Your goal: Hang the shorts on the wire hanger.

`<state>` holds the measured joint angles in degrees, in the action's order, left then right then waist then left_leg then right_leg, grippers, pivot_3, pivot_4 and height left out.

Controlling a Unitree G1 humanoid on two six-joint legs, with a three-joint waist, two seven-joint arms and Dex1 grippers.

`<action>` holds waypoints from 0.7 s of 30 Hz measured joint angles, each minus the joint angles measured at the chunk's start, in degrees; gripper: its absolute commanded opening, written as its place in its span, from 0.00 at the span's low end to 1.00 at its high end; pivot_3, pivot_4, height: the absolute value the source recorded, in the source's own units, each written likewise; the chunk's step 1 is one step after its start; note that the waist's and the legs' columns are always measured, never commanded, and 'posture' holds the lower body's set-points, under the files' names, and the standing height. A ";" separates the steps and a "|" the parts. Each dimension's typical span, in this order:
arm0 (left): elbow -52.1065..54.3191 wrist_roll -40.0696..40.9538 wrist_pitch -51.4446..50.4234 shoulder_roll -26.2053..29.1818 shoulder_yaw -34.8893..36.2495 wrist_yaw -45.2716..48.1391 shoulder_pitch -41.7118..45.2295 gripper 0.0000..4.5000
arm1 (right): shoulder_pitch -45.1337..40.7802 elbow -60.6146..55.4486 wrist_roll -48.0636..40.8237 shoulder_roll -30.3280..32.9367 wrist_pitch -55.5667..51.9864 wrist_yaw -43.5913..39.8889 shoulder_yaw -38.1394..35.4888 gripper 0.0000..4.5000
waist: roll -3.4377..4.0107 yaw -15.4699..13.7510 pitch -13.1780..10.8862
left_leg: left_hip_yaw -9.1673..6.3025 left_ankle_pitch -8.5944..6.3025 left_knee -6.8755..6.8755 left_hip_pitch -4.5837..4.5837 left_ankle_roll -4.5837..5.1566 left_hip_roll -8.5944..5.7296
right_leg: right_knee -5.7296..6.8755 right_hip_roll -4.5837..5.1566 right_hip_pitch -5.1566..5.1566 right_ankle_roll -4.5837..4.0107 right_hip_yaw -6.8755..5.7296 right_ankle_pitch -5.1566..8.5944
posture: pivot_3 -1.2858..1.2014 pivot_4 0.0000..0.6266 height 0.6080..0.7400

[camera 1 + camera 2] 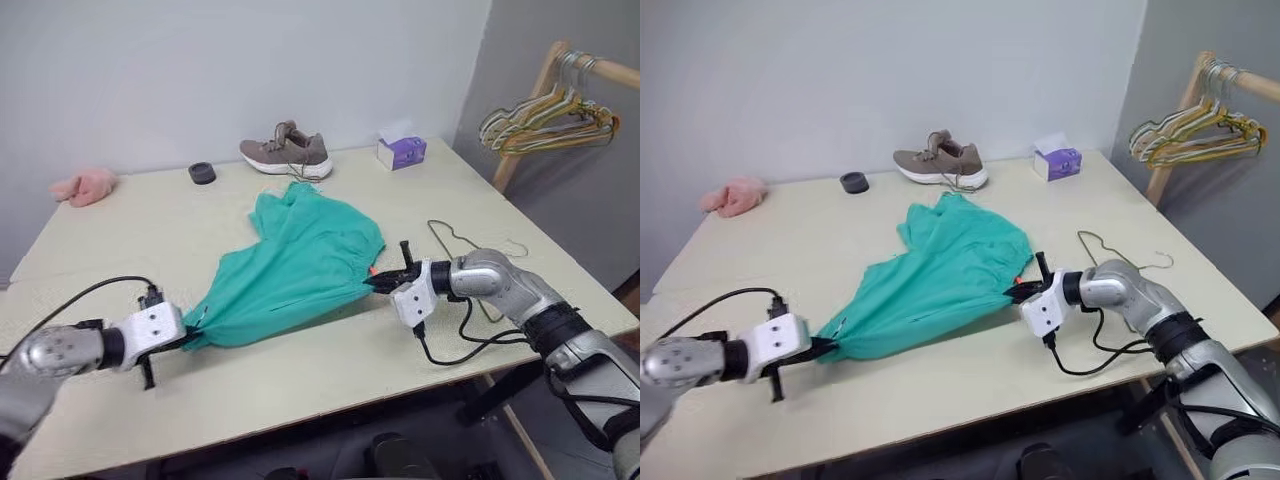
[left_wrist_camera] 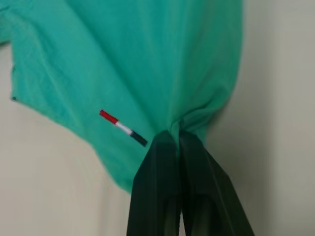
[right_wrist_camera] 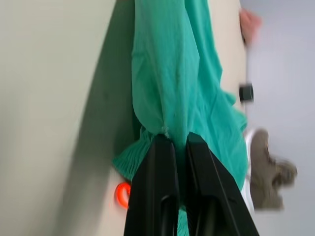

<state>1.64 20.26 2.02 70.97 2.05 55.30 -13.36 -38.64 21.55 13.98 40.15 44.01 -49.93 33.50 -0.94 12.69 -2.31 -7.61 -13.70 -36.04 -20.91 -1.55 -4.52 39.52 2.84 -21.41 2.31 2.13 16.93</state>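
Black fingers of the left gripper [image 1: 190, 336] are pinched tight on a gathered corner of the teal-green fabric shorts [image 1: 295, 262], near the table's front edge on the robot's left; the left wrist view shows the cloth puckering into the closed tips beside a small red, white and dark label [image 2: 123, 128]. The right gripper [image 1: 385, 283] is likewise clamped on a bunched fold at the shorts' other side, by the ribbed elastic waistband, with a small orange tag [image 3: 121, 194] just beside its fingers.

Between the two grips the shorts lie stretched and partly crumpled across the pale cream table [image 1: 300, 385], the far end heaped toward a brown lace-up sneaker [image 1: 286, 151]. Fabric looks thin and limp, so it will sag wherever it is not held.

A thin olive wire hanger [image 1: 462, 243] lies flat on the table just behind the right arm, apart from the shorts.

The step in hand appears to be spreading or repositioning the garment. To do it well, both grips should keep the edge between them taut and level, lifting together so the cloth opens out rather than twisting, and the right arm should avoid dragging its cable across the hanger. One hand will need to be freed for the hanger.
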 measured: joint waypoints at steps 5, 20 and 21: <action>12.93 6.03 -11.86 0.49 2.37 6.16 -8.63 0.00 | 8.88 -9.68 -8.71 7.91 -7.88 -15.60 2.43 0.00 | 0.53 -3.76 -0.52 | 0.04 -0.20 -0.01 1.14 0.12 0.07 | -0.50 -0.03 1.41 -0.46 -0.02 0.39 | 0.45 0.00 1.00; 20.79 5.54 -20.45 -2.20 2.22 13.15 -9.41 0.00 | 17.38 -24.74 -14.37 13.72 -22.85 -25.87 -2.22 0.00 | 0.41 -4.65 -0.44 | 0.17 -0.48 -0.01 1.10 -0.22 0.21 | -0.54 -0.04 1.27 -0.38 -0.11 0.35 | 0.44 0.00 1.00; 20.79 5.32 -20.59 -2.44 2.12 13.39 -9.40 0.00 | 17.57 -25.20 -14.37 13.73 -23.92 -26.43 -2.26 0.00 | 0.40 -4.59 -0.45 | 0.19 -0.50 -0.01 1.10 -0.22 0.22 | -0.54 -0.04 1.26 -0.38 -0.11 0.36 | 0.44 0.00 1.00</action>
<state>22.43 25.58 -18.56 68.53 4.17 68.69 -22.76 -21.07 -3.65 -0.39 53.87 20.09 -76.36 31.24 -0.54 8.10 -2.76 -7.42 -14.20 -36.05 -19.81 -1.77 -4.31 38.98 2.80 -20.15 1.93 2.02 17.28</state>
